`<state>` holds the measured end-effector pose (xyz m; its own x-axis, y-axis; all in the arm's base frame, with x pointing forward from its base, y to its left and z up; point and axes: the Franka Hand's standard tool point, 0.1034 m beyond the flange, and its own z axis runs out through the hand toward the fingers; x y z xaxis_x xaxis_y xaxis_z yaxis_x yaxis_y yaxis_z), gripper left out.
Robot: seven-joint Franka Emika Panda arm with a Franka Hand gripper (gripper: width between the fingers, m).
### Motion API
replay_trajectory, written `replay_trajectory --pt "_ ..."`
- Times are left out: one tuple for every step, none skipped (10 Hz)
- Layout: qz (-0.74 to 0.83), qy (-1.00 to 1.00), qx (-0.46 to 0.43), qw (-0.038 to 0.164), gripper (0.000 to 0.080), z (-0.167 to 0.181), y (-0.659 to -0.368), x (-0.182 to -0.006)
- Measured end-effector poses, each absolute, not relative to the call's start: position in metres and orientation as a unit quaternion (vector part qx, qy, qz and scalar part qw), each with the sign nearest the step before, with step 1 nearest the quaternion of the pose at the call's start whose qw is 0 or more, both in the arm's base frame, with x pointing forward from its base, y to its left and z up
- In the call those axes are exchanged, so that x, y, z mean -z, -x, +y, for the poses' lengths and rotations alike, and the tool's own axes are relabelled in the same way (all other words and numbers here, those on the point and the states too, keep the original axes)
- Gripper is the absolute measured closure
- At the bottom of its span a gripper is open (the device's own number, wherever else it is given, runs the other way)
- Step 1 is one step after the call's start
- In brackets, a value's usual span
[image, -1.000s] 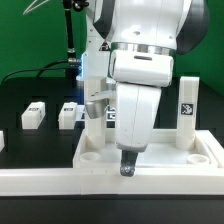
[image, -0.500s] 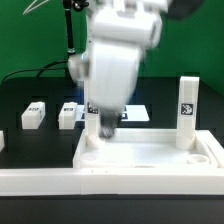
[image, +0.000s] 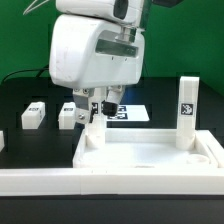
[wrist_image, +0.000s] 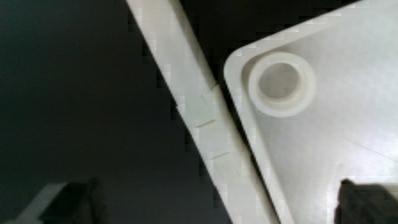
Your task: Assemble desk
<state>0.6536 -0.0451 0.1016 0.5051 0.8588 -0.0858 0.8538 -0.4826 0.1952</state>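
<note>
Black and matte, the surface (image: 30,90) ran back to a green wall (image: 20,40). Over it the bulky white robot arm (image: 95,50) filled the upper middle of the exterior view. Below the arm the large flat white rectangular plastic panel (image: 150,162) with its raised rim lay flat on the surface, toward the exterior view's right. A long low white rail (image: 40,180) ran along the panel's near edge, right against it or just beside it. Behind the panel lay the thin white marker board (image: 130,113), partly hidden by the arm. One short white square-section leg (image: 187,110), black-and-white tagged, stood upright at the panel's far corner on the exterior view's right. A second tagged leg (image: 33,114) and a third leg (image: 67,115) lay on the surface, well to the exterior view's left of the panel. The dark two-finger gripper (image: 106,104) hung over the panel's near edge, toward the exterior view's left. The wrist view showed its fingertips (wrist_image: 63,200) spread wide, gripping nothing. A round corner socket (wrist_image: 281,82) of the panel sat close beside the rail.
</note>
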Motion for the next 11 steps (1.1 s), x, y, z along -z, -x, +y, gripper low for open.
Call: replay_trajectory --pt "0.468 -0.877 -0.015 0.106 0.015 -0.045 -0.653 -0.101" --pt "0.437 -0.893 -0.019 0.105 0.015 -0.048 -0.654 -0.103" --pt "0.412 -0.905 -0.025 0.105 0.015 -0.059 -0.654 -0.111" --pt "0.386 -0.917 -0.025 0.099 0.015 -0.072 -0.652 -0.12" --pt "0.355 -0.93 -0.03 0.092 0.015 -0.087 -0.648 -0.131" --pt "0.329 -0.94 -0.032 0.088 0.015 -0.109 -0.641 -0.14" --pt "0.287 -0.954 -0.028 0.077 0.015 -0.131 -0.629 -0.143" --pt "0.241 -0.968 -0.02 0.072 0.015 -0.154 -0.616 -0.139" --pt "0.189 -0.98 -0.009 0.068 0.015 -0.161 -0.603 -0.126" --pt "0.133 -0.989 -0.01 0.066 0.015 -0.151 -0.604 -0.119" --pt "0.119 -0.991 -0.013 0.064 0.015 -0.148 -0.605 -0.12"
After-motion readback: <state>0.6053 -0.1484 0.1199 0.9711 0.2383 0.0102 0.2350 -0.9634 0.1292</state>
